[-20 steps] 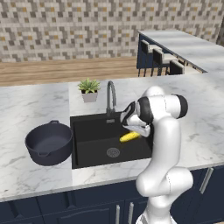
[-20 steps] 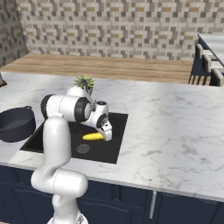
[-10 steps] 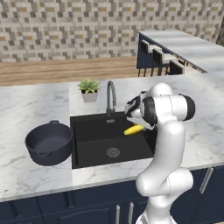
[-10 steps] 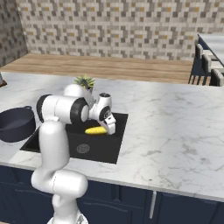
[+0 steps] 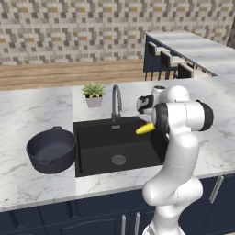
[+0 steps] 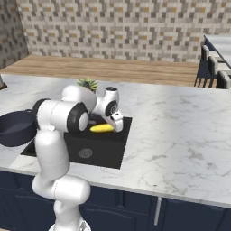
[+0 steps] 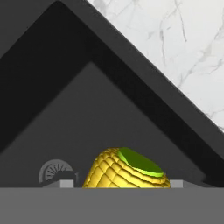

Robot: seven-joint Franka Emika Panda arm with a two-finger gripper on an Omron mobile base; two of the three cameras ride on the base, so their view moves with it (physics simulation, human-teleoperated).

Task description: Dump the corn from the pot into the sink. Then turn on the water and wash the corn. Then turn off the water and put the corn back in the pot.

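The corn (image 5: 145, 128) is a short, stubby yellow cob with rows of kernels and a green cut end, which faces the camera in the hand view (image 7: 127, 170). It hangs in the air above the sink (image 5: 92, 156), over the basin's right part and up near rim level, lying roughly level with one end pointing toward the faucet (image 5: 116, 103).

The claw (image 6: 113, 125) has the cob between its two fingers, jaws spread fairly wide and closed against the cob's sides; in the hand view a fingertip (image 7: 66, 183) sits at each flank of the cob.

The sink is a black rectangular basin with a round metal drain (image 5: 119, 159) on its floor, set into the white marble counter (image 5: 27, 110). The pot (image 5: 51, 149), dark, round, with small side handles, stands on the counter just left of the sink, upright. A small potted plant (image 5: 93, 94) sits behind the sink, left of the faucet. The curved faucet rises at the sink's back edge, close to the cob's left end, between the cob and the pot. Bar stools (image 5: 172, 66) stand well behind the sink, to the right.
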